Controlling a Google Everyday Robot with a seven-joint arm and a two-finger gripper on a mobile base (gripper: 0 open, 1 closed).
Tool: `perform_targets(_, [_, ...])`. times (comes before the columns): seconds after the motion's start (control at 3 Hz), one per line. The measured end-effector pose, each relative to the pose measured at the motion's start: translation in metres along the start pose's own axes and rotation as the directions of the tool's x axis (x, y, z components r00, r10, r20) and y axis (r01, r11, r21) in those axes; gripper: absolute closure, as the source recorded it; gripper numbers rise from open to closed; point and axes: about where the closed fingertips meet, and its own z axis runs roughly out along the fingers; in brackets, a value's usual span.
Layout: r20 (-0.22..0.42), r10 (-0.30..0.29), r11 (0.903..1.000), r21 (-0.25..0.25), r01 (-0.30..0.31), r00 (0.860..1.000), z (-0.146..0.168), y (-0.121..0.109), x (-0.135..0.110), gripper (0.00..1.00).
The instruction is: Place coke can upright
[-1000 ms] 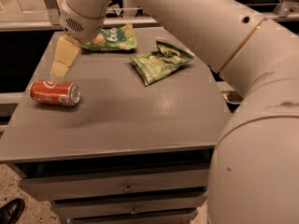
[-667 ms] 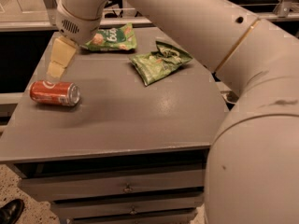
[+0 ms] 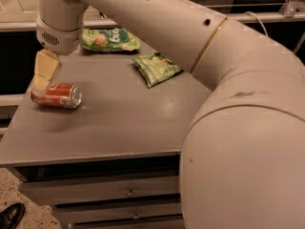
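Lying sideways under pincer [image 3: 42, 80]: coke can [image 3: 57, 95].

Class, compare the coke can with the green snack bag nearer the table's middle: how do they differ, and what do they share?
The coke can is red and cylindrical; the snack bag is green, flat and crinkled. The can lies near the edge of the table, by the gripper; the bag lies mid-table. Both rest on the table.

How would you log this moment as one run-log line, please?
end effector: over base end of coke can | coke can: on its side on table | upright: not yet
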Motion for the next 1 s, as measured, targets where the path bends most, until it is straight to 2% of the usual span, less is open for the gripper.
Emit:
perform_targets(0.33, [-0.056,0.001,0.9999,-0.013,-0.002,0.998,0.040,0.014,-0.010,0.00])
perform_targets(0.67, [-0.107,0.031,0.9995,0.007,-0.030,0.994,0.064,0.020,-0.006,0.00])
perform_targets(1.0, [-0.130,0.068,0.9973,0.035,-0.064,0.989,0.074,0.019,-0.005,0.14])
